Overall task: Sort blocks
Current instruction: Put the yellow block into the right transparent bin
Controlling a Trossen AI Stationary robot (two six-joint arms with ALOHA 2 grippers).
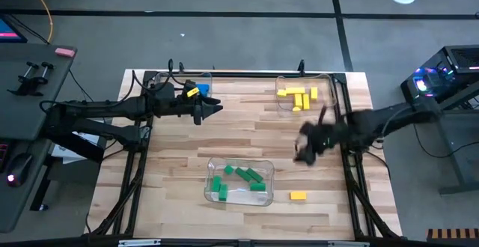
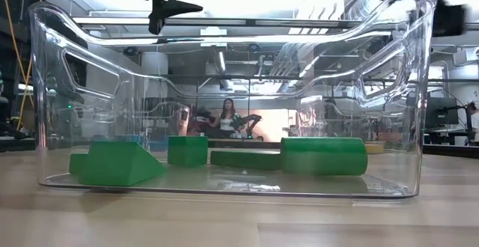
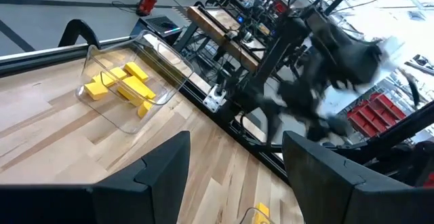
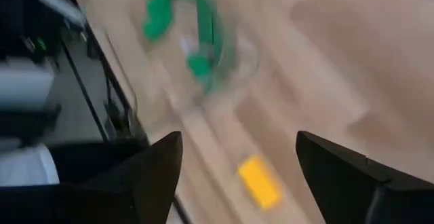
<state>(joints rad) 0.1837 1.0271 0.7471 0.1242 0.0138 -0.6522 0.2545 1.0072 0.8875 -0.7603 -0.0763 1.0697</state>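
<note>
My right pincer (image 1: pixel 305 151) gaping wide, empty, above wooden worktop (image 1: pixel 247 138); small yellow block (image 1: pixel 298 196) loose nearby. Left pincer (image 1: pixel 213 109) wide too.

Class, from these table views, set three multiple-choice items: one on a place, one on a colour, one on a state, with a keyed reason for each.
1. The loose yellow block lies:
A. in a tray
B. on the bare table
C. in a gripper

2. Blocks in the near tray are:
A. green
B. blue
C. yellow

3. The right gripper is:
A. shut on a block
B. shut, empty
C. open, empty

Answers:
1 B, wood surrounds it.
2 A, green blocks fill it.
3 C, its fingers stand apart with nothing between them.
</note>
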